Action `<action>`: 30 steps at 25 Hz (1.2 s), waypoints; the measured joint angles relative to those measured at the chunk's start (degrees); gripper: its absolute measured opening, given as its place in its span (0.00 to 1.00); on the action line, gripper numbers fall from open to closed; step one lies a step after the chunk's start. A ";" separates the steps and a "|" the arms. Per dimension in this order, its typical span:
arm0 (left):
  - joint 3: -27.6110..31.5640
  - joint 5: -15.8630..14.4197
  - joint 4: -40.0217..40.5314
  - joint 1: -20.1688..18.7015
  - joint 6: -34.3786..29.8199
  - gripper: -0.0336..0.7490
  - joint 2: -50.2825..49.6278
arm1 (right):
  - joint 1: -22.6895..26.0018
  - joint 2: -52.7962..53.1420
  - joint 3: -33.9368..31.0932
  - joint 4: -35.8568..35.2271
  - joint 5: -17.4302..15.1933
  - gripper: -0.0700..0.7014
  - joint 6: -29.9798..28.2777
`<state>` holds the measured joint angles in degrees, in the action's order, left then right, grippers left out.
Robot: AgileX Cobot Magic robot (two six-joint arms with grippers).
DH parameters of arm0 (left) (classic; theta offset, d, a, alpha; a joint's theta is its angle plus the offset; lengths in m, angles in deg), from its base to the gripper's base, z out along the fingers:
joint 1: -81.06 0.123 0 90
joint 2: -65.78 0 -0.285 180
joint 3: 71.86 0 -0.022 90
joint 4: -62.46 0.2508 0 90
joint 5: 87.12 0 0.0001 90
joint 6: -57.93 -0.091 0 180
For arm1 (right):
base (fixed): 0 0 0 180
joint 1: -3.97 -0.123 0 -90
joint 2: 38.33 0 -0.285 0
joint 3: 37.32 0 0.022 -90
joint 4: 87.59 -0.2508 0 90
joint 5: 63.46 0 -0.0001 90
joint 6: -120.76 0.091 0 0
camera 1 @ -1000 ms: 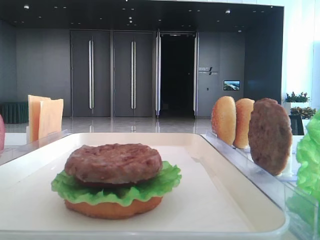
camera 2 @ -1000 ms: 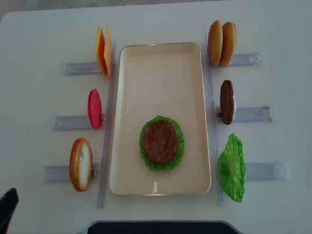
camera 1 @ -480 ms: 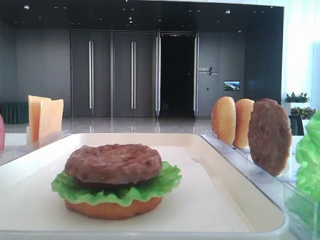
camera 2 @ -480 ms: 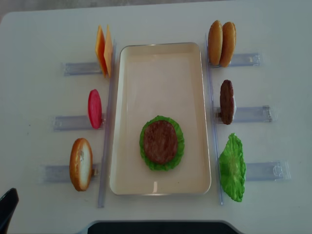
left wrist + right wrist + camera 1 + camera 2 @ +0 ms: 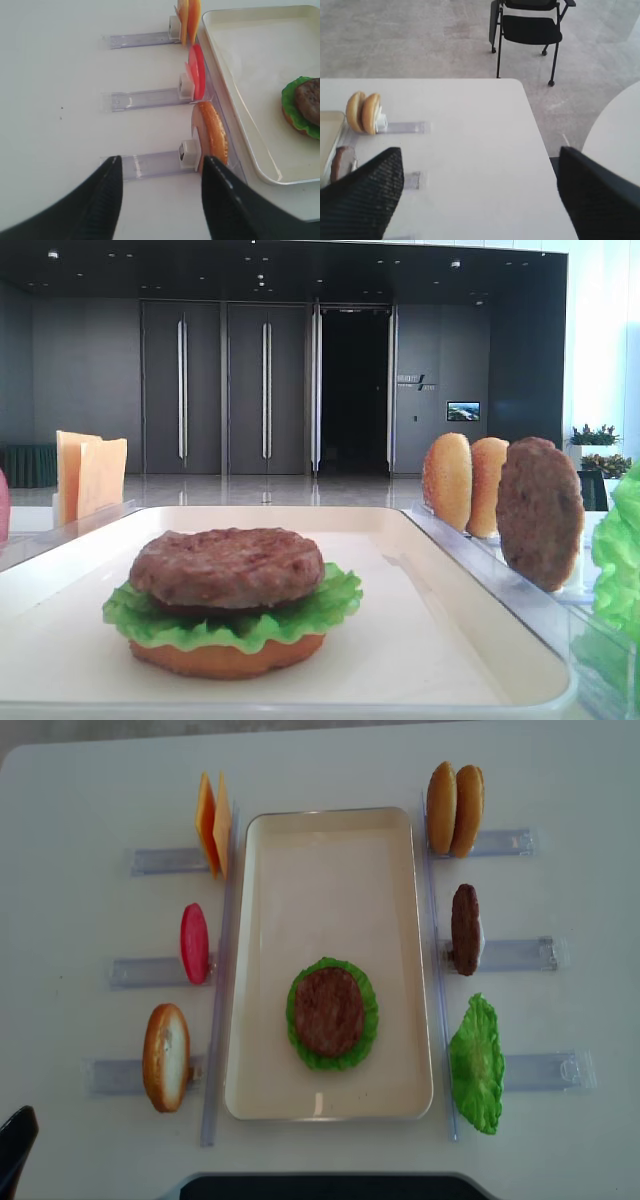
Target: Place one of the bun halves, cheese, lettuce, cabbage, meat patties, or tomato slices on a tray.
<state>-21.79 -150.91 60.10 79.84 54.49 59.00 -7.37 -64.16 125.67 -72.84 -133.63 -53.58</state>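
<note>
On the cream tray [image 5: 330, 870] lies a stack of bun half, lettuce and meat patty [image 5: 329, 1011], seen side-on as a patty [image 5: 227, 565] over a green leaf. Upright in clear racks stand cheese [image 5: 212, 835], a tomato slice [image 5: 194, 942] and a bun half [image 5: 166, 1056] on the left. On the right stand two bun halves [image 5: 455, 808], a patty [image 5: 465, 928] and lettuce [image 5: 477, 1063]. My left gripper [image 5: 161, 162] is open and empty, just short of the near bun half [image 5: 212, 132]. My right gripper [image 5: 480, 152] is open over bare table, right of the bun halves [image 5: 362, 112].
Clear slotted racks [image 5: 160, 860] run along both long sides of the tray. The table edge lies beyond my right gripper, with a black chair [image 5: 530, 25] on the floor behind. A dark strip [image 5: 330, 1187] borders the table's near edge.
</note>
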 joint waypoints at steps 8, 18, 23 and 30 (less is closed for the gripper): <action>0.00 0.00 0.00 0.00 0.00 0.54 0.00 | 0.00 17.18 -15.88 -6.63 0.26 0.85 -3.81; 0.00 0.00 0.00 0.00 0.00 0.54 0.00 | 0.00 18.55 -24.71 -14.75 3.61 0.85 -8.57; 0.00 0.00 0.00 0.00 0.00 0.54 0.00 | 0.00 18.55 -29.88 -15.84 5.21 0.85 -8.71; 0.00 0.00 0.00 0.00 0.00 0.54 0.00 | 0.00 18.55 -31.16 -15.84 5.04 0.85 -8.95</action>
<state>-21.79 -150.91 60.10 79.84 54.49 59.00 -7.37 -45.61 94.50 -88.68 -128.60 -62.53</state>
